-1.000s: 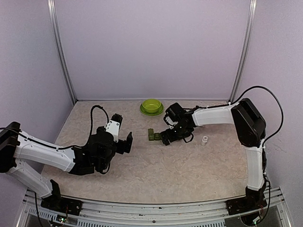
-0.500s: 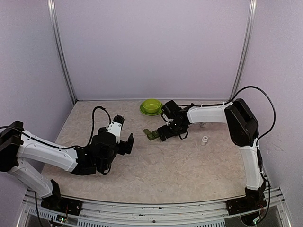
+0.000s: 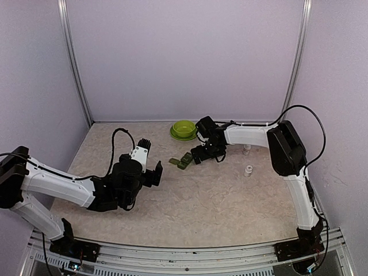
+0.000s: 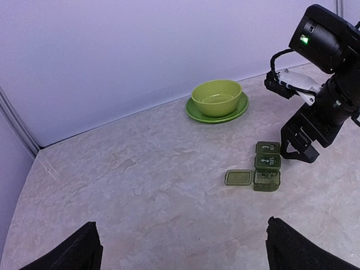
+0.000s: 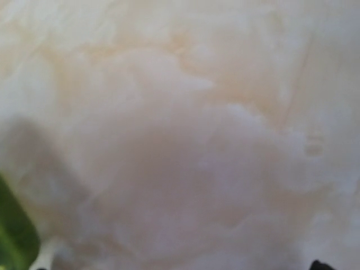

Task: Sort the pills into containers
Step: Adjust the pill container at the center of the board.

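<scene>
the pill box (image 4: 267, 163) is sitting near the middle of the table (image 4: 140, 185), closer to the far edge, a bit in front of the green bowl (image 4: 216, 97). its open lid (image 4: 238, 178) is lying flat at one end; the other two lids are looking shut. the right tool (image 4: 299, 153) is down at the table just beside the box with its fingers spread wide, holding nothing. the left tool (image 3: 150, 156) is waiting well apart, nearer the left edge, also wide open and holding nothing. i am not seeing any pills; they are too tiny to spot here. i am guessing they are light, hard and quick to roll, so a soft pinch from two sides is looking best. the box is looking light too and may be sliding when pushed.
</scene>
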You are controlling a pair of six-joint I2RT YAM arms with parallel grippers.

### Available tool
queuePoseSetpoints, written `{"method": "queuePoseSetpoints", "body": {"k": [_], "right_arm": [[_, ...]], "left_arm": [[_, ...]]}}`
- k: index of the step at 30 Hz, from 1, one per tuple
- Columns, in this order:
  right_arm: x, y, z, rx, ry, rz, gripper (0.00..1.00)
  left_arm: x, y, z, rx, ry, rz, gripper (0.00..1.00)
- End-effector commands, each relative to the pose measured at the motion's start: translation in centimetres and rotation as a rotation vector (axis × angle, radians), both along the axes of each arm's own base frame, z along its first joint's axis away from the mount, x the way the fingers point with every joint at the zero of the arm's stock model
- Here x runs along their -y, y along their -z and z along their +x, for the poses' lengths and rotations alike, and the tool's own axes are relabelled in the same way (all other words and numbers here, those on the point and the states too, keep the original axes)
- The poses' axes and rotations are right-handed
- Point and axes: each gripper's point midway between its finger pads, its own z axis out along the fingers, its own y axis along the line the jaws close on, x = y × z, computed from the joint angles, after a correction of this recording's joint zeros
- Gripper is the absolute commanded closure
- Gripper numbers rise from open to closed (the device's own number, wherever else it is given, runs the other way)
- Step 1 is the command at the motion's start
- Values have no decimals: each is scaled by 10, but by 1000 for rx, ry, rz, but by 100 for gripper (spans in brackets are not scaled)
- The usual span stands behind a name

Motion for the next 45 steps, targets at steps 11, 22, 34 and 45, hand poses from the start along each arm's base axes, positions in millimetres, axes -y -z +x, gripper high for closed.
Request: {"method": "queuePoseSetpoints", "body": {"k": [11,22,34,45], "right_arm": [[-10,25,18,-37,-34,-1,0],[-36,27,30,11,-123,82,0],[-47,7,33,59,-163,143,0],[-3,-129,9,372,-131,185,0]], "left_arm": [[2,10,64,-72,-61,11,1],[3,53,92,-170,-69,59,1],[1,65,80,-202,-74,31,1],[2,47,66,-169,-61,3,1]]}}
